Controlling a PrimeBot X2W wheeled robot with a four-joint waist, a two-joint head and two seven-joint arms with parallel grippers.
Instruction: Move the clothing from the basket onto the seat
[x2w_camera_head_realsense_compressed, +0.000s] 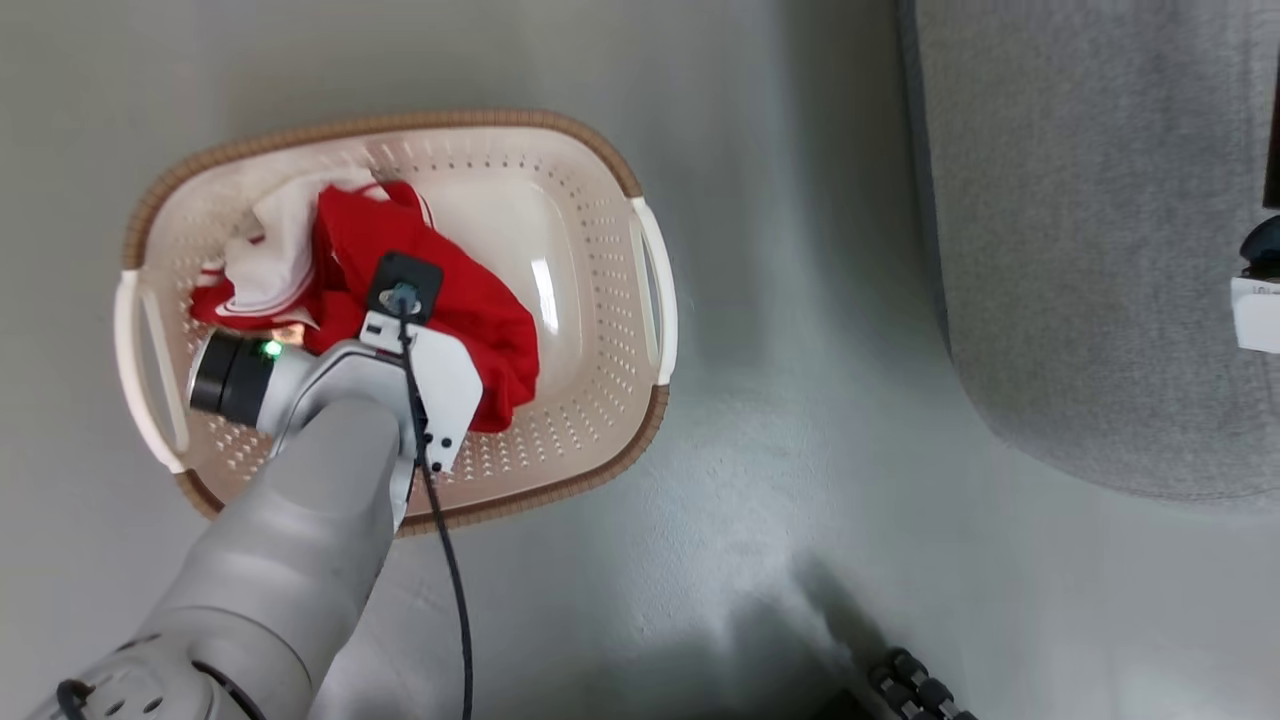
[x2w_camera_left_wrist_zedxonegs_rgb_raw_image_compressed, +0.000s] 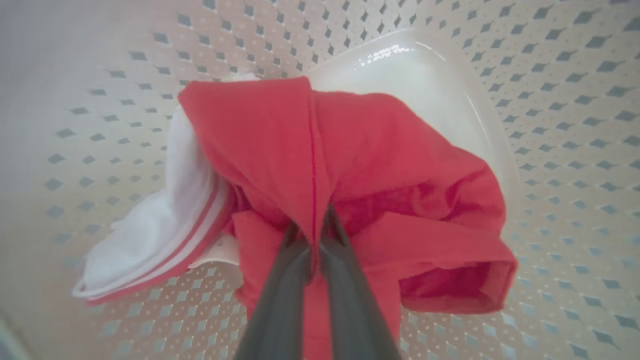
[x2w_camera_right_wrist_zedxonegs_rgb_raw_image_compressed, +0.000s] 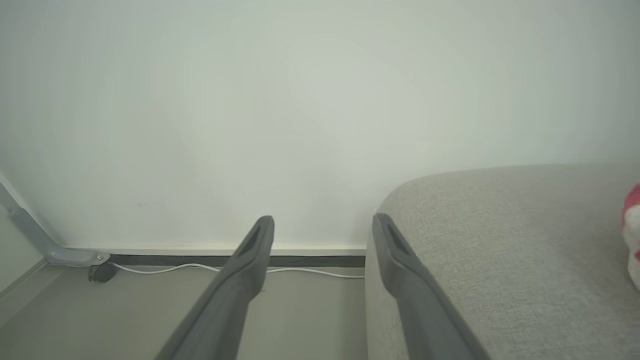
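left claw (x2w_camera_left_wrist_zedxonegs_rgb_raw_image_compressed: 311, 227) pinching clothing (x2w_camera_left_wrist_zedxonegs_rgb_raw_image_compressed: 380, 165), basket (x2w_camera_left_wrist_zedxonegs_rgb_raw_image_compressed: 560, 125)

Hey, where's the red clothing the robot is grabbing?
In the head view the red clothing sits in the left half of the basket, left of the grey sofa. The left wrist view shows the left claw shut on a fold of it.

Pale grey forearm (x2w_camera_head_realsense_compressed: 300, 530) carries a white bracket (x2w_camera_head_realsense_compressed: 450, 380); black cable (x2w_camera_head_realsense_compressed: 457, 590) leaves the bracket, green light (x2w_camera_head_realsense_compressed: 271, 349) glows beside it; dark fingers (x2w_camera_left_wrist_zedxonegs_rgb_raw_image_compressed: 280, 300).
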